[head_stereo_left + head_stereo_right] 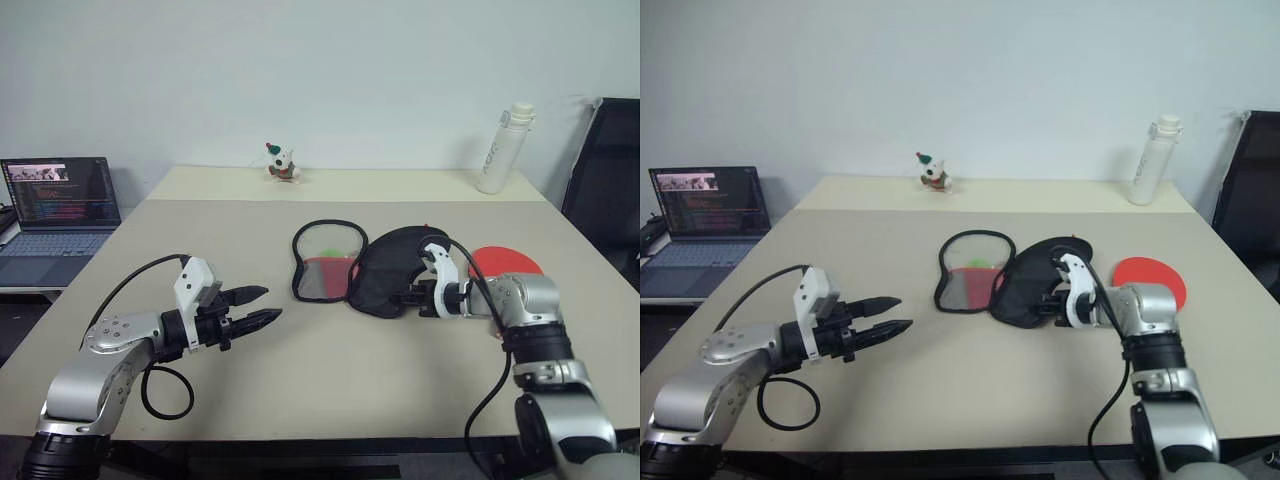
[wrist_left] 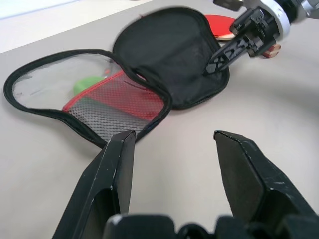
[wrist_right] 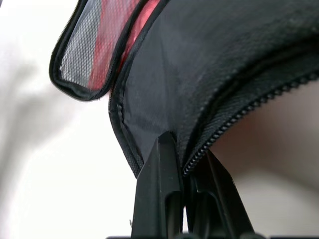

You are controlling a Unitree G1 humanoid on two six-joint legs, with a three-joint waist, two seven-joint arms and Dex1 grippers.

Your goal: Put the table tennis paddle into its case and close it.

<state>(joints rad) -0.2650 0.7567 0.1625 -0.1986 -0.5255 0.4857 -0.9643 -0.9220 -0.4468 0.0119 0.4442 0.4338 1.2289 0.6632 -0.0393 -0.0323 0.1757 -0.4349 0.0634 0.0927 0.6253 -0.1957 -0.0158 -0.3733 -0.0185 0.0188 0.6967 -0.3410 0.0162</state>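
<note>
The case lies open in the middle of the table: its mesh-and-red half (image 1: pixel 325 262) is on the left and its black half (image 1: pixel 390 268) is raised on the right. My right gripper (image 1: pixel 402 297) is shut on the zip edge of the black half (image 3: pixel 199 99), pinching it between the fingertips (image 3: pixel 164 164). The table tennis paddle (image 1: pixel 508 262) lies flat, red face up, just right of the case and partly behind my right wrist. My left gripper (image 1: pixel 255 307) hovers open and empty over the table, left of the case and pointing toward it.
A small green ring (image 2: pixel 89 85) sits inside the mesh half. A laptop (image 1: pixel 60 205) stands on a side desk at the left. A small toy figure (image 1: pixel 282 163) and a white bottle (image 1: pixel 500 150) stand at the table's far edge. A black chair (image 1: pixel 605 200) is at the right.
</note>
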